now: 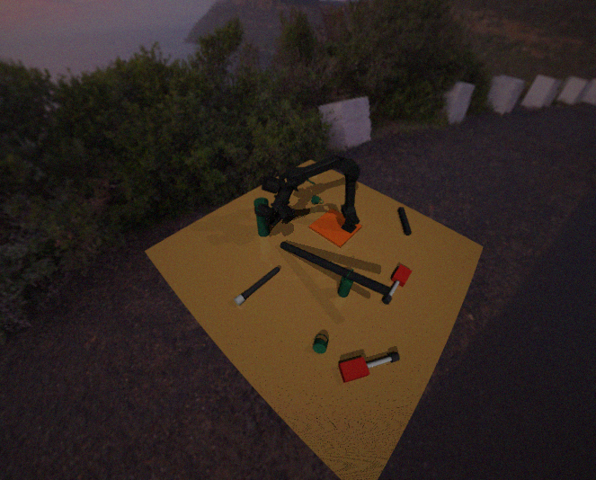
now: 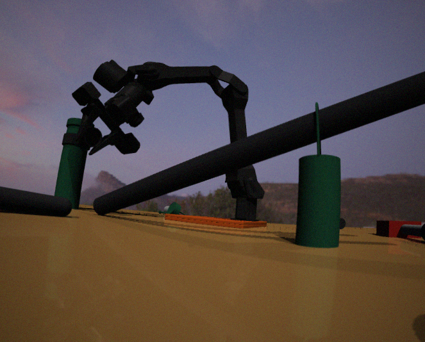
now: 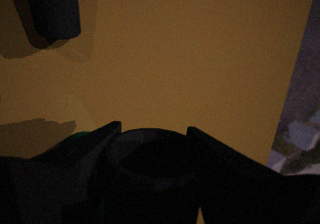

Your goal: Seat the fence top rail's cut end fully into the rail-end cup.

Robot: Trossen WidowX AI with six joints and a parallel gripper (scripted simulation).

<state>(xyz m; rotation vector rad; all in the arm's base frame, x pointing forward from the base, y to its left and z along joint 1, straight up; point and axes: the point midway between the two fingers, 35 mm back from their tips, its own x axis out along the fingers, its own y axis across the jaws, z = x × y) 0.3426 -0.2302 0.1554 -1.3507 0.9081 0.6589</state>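
two fingers of the gripper (image 1: pixel 272 219) (image 2: pixel 90 141) (image 3: pixel 154 128) pinch the rail-end cup (image 2: pixel 91 136) (image 3: pixel 149 198) by the big post (image 1: pixel 262 226) (image 2: pixel 70 169) (image 3: pixel 79 135), near the table's (image 1: pixel 209 268) (image 2: pixel 168 279) (image 3: pixel 181 65) bushward edge; the rail (image 1: pixel 318 263) (image 2: pixel 205 161) (image 3: pixel 56 11) lies outside. likely aligning cup first; next, turn it gently, band high.

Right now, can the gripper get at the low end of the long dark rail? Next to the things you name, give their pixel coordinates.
Probably not yet: the gripper (image 2: pixel 96 146) (image 3: pixel 154 131) is shut on the dark cup (image 2: pixel 91 137) (image 3: pixel 149 182) at the big post, so it would likely need to let go first. Nothing visible covers the rail's low end (image 1: pixel 286 245) (image 2: pixel 102 205).

Exterior view: rail (image 1: pixel 333 266) (image 2: pixel 212 158), centre, matt, smooth. Tabletop (image 1: pixel 282 320) (image 2: pixel 168 287), lower frame, faintly glossy. Post (image 1: pixel 344 287) (image 2: pixel 318 202), right, smooth.
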